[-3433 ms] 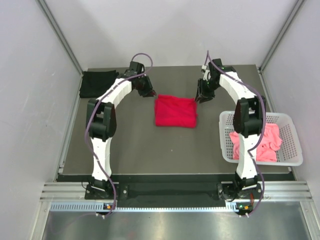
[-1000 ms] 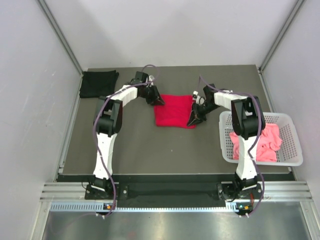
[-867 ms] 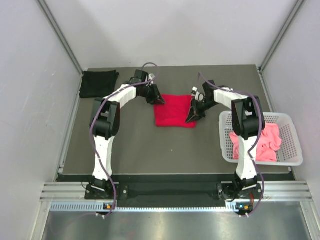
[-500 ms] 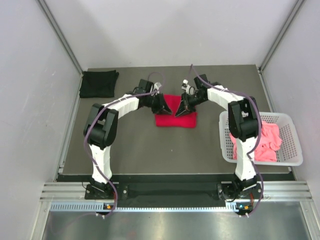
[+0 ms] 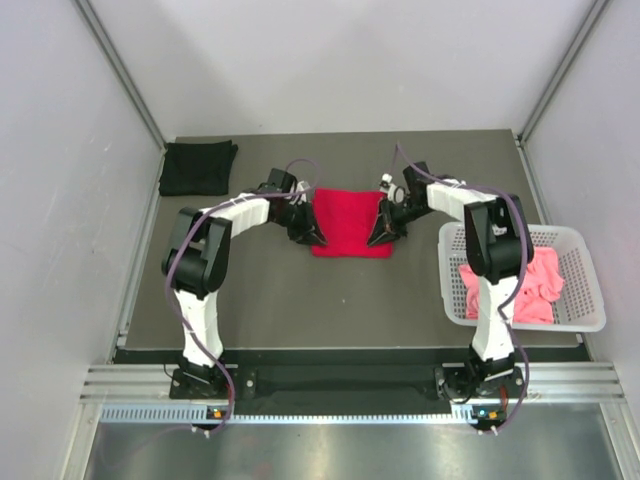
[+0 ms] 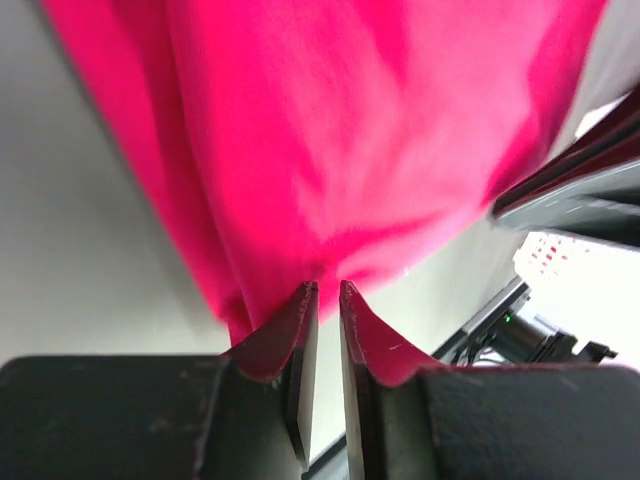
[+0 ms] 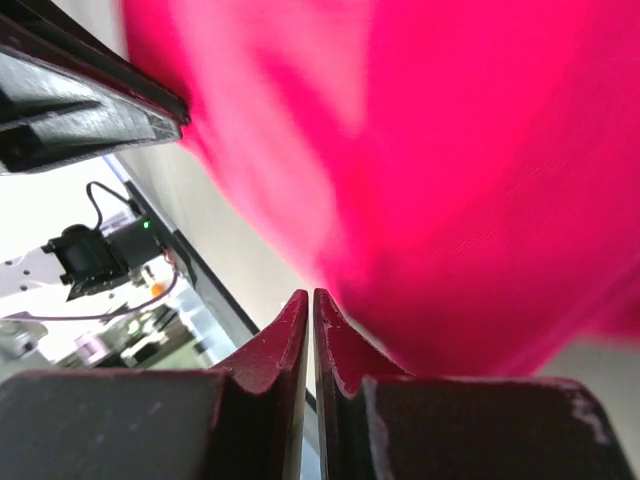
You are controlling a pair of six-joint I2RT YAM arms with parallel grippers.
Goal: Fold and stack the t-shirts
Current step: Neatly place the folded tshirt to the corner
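Observation:
The bright red t-shirt (image 5: pixel 350 220) lies folded as a rectangle at the middle of the table. It fills the left wrist view (image 6: pixel 330 130) and the right wrist view (image 7: pixel 470 150). My left gripper (image 5: pixel 308 235) is at its near left corner, jaws nearly together, with the tips (image 6: pixel 322 290) on the cloth. My right gripper (image 5: pixel 380 236) is at its near right corner, jaws closed, with the tips on the cloth. The black t-shirt (image 5: pixel 198 167) lies folded at the far left corner. The salmon pink t-shirt (image 5: pixel 527 285) lies crumpled in the basket.
The white lattice basket (image 5: pixel 590 300) stands at the table's right edge, close to my right arm. Grey walls enclose the table on the left, right and back. A metal rail runs along the near edge.
Both grippers came in from the shirt's sides to its middle, then moved toward me to its near corners. The red shirt's outline has shifted slightly.

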